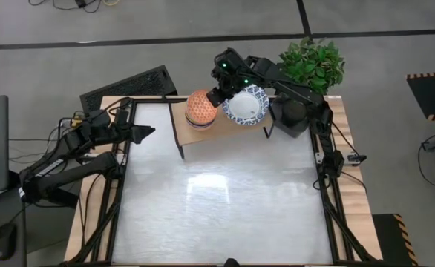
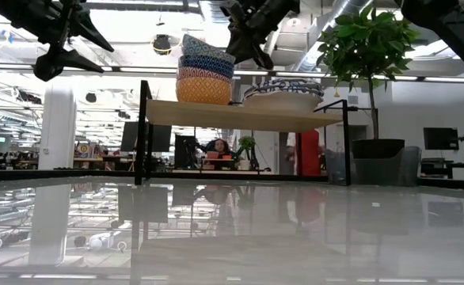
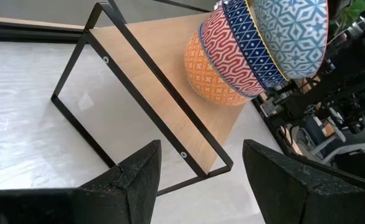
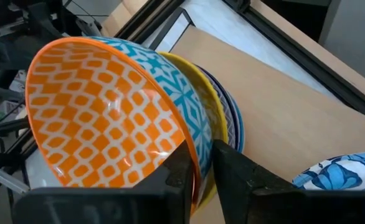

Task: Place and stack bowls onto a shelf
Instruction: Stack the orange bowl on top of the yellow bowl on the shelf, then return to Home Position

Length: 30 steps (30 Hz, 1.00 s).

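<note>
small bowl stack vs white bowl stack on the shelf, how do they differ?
The small stack is brightly coloured, orange inside on top; the white stack is white with blue pattern. The small stack is narrower and stands taller; the white stack is wider and lower. The right gripper is at the small stack's rim, not the white one's. Both sit on the shelf.

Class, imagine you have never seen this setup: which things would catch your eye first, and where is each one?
The bright stack of small patterned bowls on the low light-wood shelf at the table's far edge draws the eye first. The right gripper sits at that stack's rim, beside the wide white blue-patterned bowls. A leafy green potted plant stands at the far right corner.
</note>
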Each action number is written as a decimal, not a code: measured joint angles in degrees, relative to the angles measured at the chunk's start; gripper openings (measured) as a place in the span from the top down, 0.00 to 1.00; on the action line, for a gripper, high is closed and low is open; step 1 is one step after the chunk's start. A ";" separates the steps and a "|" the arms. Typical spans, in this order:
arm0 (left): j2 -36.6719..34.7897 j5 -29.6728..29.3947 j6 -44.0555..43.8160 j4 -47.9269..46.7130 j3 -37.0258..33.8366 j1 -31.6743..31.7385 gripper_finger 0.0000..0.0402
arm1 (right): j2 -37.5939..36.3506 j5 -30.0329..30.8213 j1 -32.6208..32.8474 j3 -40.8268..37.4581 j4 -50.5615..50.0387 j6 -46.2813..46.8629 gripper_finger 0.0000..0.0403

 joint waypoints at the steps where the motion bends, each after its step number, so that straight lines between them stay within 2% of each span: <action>1: 0.00 0.02 0.00 0.00 0.00 0.00 0.48 | 0.00 0.00 0.02 0.00 0.03 -0.28 0.79; 10: -0.01 0.17 -0.09 0.02 0.00 0.00 0.48 | -0.22 -0.07 0.17 0.00 0.05 -2.54 0.77; 22: -0.02 0.15 -0.44 0.40 0.00 0.00 0.48 | -0.31 -0.13 0.17 0.09 0.76 -4.14 0.52; 30: -0.02 0.34 -0.64 0.46 0.00 0.00 0.48 | -0.90 -0.10 -0.74 1.15 2.38 -3.95 0.50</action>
